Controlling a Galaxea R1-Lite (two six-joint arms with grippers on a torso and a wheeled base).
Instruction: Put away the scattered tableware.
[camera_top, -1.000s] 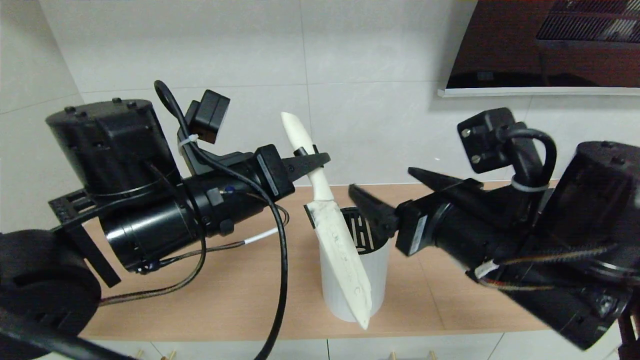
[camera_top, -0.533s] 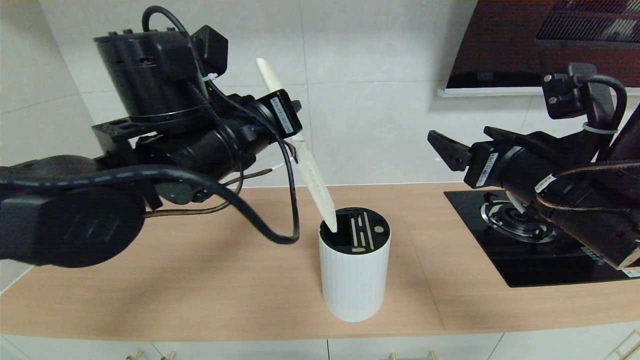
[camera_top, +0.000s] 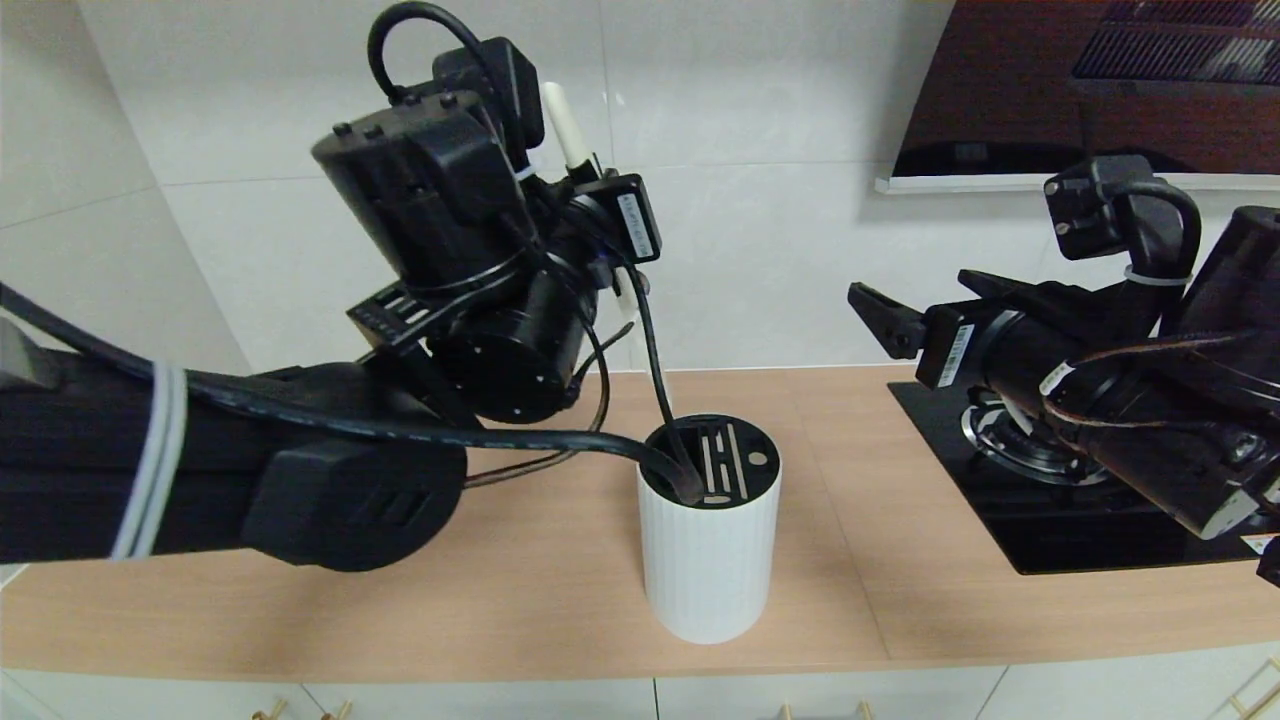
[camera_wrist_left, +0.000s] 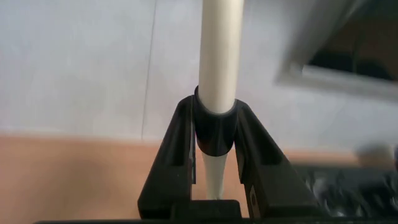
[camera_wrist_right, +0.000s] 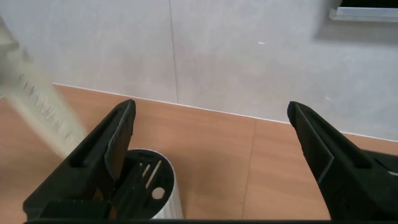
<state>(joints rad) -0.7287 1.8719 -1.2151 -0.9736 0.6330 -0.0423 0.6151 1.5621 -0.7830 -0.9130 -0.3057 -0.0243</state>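
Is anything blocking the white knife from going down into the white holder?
No other object does. The knife points down toward the holder. A black cable crosses the holder's open slot in the head view; whether it blocks is unclear.

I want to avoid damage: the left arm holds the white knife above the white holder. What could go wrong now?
1. The knife is clamped by its handle in the jaws of the left gripper, and its tip is hidden behind a cable in the head view; it may miss a slot and jam on the top of the holder.
2. A sideways push could tip the holder, which stands near the front edge of the counter.
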